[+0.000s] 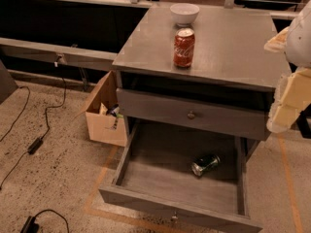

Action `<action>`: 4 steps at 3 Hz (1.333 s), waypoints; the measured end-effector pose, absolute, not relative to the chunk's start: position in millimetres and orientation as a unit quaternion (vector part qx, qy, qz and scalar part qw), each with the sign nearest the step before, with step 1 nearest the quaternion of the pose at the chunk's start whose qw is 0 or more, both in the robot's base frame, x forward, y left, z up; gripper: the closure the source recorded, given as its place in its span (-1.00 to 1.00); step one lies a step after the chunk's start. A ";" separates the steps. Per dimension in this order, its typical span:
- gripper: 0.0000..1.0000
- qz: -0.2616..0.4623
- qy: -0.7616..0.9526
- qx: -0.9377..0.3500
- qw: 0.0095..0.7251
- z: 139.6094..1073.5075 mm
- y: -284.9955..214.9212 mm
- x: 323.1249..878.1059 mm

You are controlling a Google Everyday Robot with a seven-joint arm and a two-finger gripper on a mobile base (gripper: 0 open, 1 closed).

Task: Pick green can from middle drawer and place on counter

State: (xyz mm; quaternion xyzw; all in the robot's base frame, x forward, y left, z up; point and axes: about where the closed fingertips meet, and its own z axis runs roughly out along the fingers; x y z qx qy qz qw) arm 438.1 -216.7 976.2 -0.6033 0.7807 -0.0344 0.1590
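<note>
The green can [205,164] lies on its side on the floor of the open middle drawer [146,171], right of centre. The drawer is pulled far out toward me. The counter [233,42] above it holds a red cola can [184,47] standing upright and a white bowl [184,13]. My gripper [289,103] hangs at the right edge of the view, beside the counter's right front corner, well above and to the right of the green can. It holds nothing that I can see.
The flat upper drawer front [190,114] with a round knob is shut above the open drawer. A cardboard box [103,114] stands on the floor left of the cabinet. Black cables [34,144] lie on the floor at the left.
</note>
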 end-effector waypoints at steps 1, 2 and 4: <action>-1.00 -0.034 0.781 -0.603 0.159 976.1 -216.7 438.2; -1.00 -0.035 0.785 -0.598 0.159 950.7 -230.9 444.9; -1.00 0.018 0.758 -0.626 0.183 847.8 -290.3 472.0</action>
